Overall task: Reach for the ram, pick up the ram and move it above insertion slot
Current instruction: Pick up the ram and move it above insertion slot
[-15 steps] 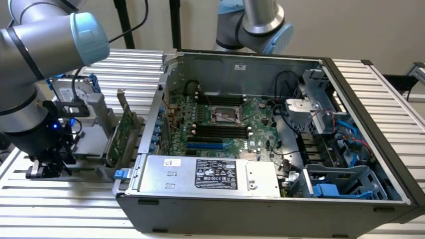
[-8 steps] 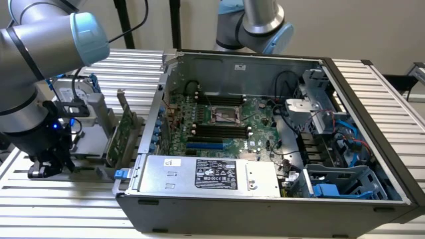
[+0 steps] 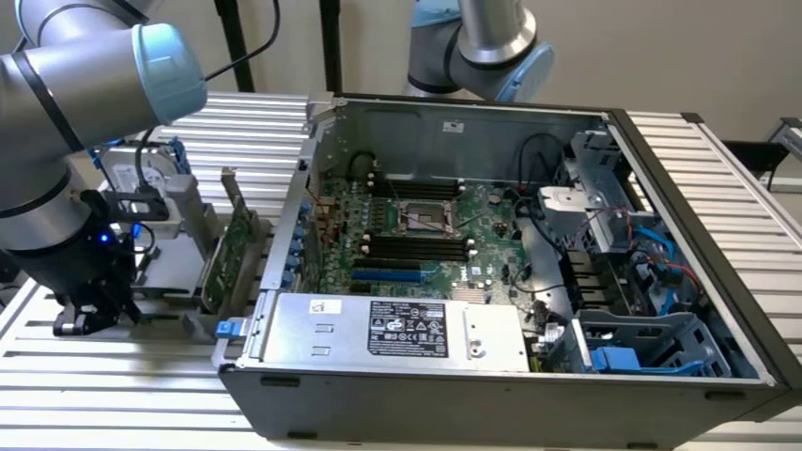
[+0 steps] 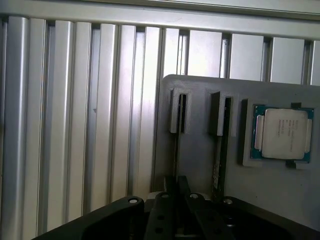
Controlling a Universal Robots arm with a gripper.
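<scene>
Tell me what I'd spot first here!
The big open computer case fills the middle of the exterior view, with its green motherboard showing inside. At the exterior view's left, a grey robot arm reaches down beside the case. In the wrist view, a shiny silver processor chip sits in a grey tray.

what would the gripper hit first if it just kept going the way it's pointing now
Most likely the ram, standing on edge in the grey holder straight ahead of the gripper. How close they are is unclear.
</scene>
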